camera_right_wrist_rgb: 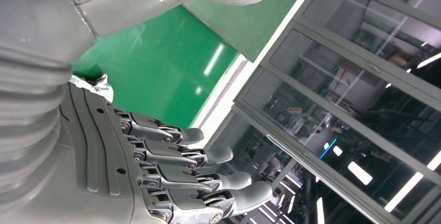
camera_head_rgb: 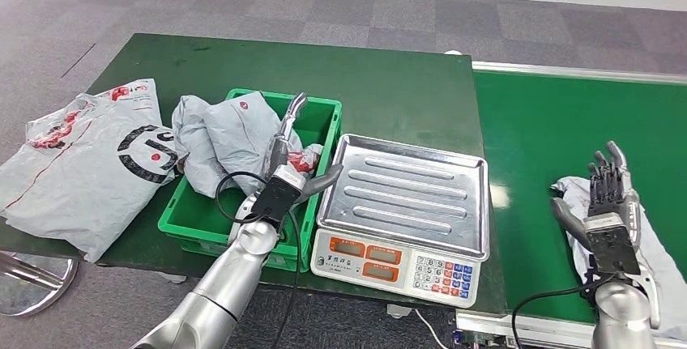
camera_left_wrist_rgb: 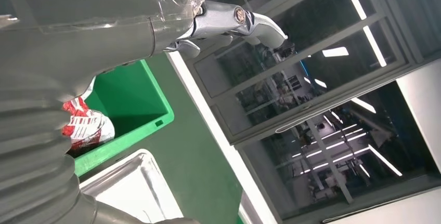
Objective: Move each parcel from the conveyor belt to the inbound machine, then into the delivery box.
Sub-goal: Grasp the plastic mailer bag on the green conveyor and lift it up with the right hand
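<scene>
On the green conveyor belt [camera_head_rgb: 567, 122], a grey parcel [camera_head_rgb: 656, 244] lies under the right hand [camera_head_rgb: 608, 203], fingers spread and empty. The left hand [camera_head_rgb: 288, 163], fingers apart, hovers over grey red-printed parcels [camera_head_rgb: 219, 134] in the green delivery box [camera_head_rgb: 320, 118]. Beside it stands the scale [camera_head_rgb: 405, 203]; its label is unreadable.

Legible text was nearly absent. The scale [camera_head_rgb: 401, 227] bore small black characters left of its keypad, too small to read; left of it, the large grey parcel [camera_head_rgb: 85, 163] carried a black circular logo.
</scene>
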You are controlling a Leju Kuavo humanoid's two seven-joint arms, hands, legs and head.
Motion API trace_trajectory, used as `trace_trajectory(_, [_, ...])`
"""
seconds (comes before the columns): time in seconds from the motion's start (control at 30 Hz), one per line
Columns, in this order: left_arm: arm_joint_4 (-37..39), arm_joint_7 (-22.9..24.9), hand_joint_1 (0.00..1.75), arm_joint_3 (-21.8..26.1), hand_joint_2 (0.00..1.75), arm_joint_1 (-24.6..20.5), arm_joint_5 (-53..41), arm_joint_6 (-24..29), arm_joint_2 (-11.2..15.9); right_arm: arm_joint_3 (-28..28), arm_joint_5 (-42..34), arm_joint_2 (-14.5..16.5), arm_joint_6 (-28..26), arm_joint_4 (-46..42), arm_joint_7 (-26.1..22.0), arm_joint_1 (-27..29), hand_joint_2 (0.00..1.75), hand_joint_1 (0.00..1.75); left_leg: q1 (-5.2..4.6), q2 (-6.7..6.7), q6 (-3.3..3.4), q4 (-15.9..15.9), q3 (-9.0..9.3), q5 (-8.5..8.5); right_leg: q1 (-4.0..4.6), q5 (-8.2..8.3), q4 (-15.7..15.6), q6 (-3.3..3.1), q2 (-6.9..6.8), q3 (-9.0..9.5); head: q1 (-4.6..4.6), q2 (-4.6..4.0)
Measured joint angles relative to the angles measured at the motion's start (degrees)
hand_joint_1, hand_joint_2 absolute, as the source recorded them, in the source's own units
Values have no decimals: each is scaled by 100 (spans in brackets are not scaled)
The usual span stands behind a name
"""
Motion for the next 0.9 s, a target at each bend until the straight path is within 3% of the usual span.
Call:
trace_trajectory(0.2, [-56,-7,0,-3,175,30,18,-18,7,0,16,1,0,0,15,1,175,0,0,0,0,0,1,0,0,0,0,0,1,-1,0,0])
trace_trajectory(0.27, [-50,-89,0,-14,175,32,231,-240,2,10,235,-42,7,32,240,4,175,0,0,1,0,0,2,-1,0,-1,-1,0,1,-3,0,0])
trace_trajectory(0.33, [-5,-251,0,-78,175,28,876,-995,-26,26,980,-228,-33,352,996,-31,175,0,0,-2,2,2,5,-2,0,-4,-4,1,-2,-1,-1,0])
trace_trajectory(0.43, [89,-417,0,-305,175,22,1889,-3015,-76,-31,2665,-663,-196,1485,3181,-168,175,0,-3,-34,16,9,-5,-1,-3,-6,-9,12,-34,13,2,0])
trace_trajectory(0.5, [190,-445,0,-503,175,-3,2073,-3769,-89,-72,3215,-889,-228,2209,4181,-244,175,0,-9,-49,24,10,-15,1,-8,-5,-9,19,-47,13,3,0])
trace_trajectory(0.67, [544,-452,0,-859,175,-142,2099,-3920,-86,-74,3656,-1159,-59,3269,4163,-491,175,0,-10,2,26,11,1,-13,-8,1,-10,23,2,5,2,0])
trace_trajectory(0.9, [668,-452,0,-1057,175,-159,1949,-3690,-78,-74,3788,-1281,-17,3799,4245,-767,175,0,-2,-2,27,11,6,-10,-2,-2,-9,20,-5,15,2,0])
